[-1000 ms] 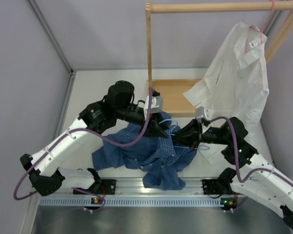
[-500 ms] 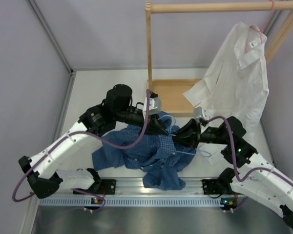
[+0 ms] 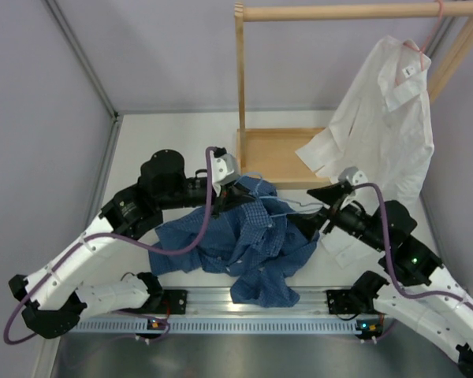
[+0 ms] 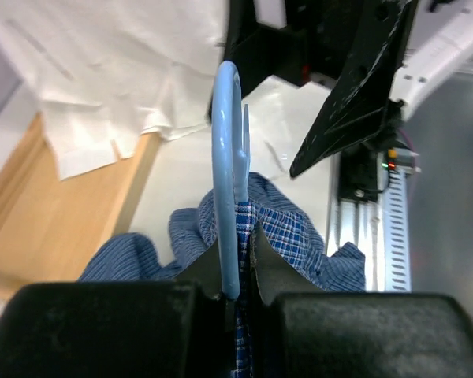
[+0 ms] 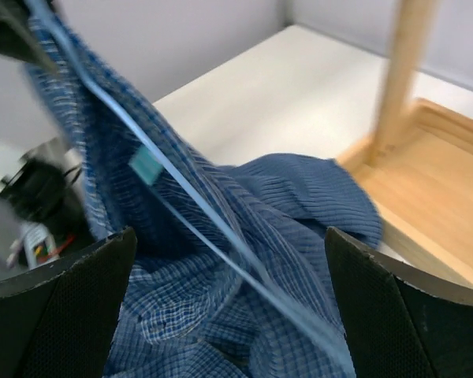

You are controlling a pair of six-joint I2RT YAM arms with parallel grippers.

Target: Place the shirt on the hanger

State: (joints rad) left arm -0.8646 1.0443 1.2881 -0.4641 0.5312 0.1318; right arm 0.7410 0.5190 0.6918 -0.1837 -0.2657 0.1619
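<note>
The dark blue checked shirt (image 3: 236, 244) lies crumpled on the table between the arms, with its upper part lifted. My left gripper (image 3: 241, 189) is shut on the light blue wire hanger (image 4: 225, 157) together with a fold of the shirt (image 4: 299, 236); the hanger's hook rises straight up from the jaws. My right gripper (image 3: 311, 211) stands wide open just right of the shirt and holds nothing. In the right wrist view the hanger (image 5: 221, 236) runs slantwise across the shirt (image 5: 299, 197), between the spread fingers (image 5: 71, 315).
A wooden rack with an upright post (image 3: 240, 79) and a tray base (image 3: 280, 153) stands behind the shirt. A white shirt (image 3: 386, 126) hangs from its bar on a pink hanger (image 3: 426, 39). A metal rail (image 3: 244, 303) runs along the near edge.
My right gripper has opened, let go, and drawn back to the right. My left gripper has shut on the hanger and shirt and pulled them a little to the left.
</note>
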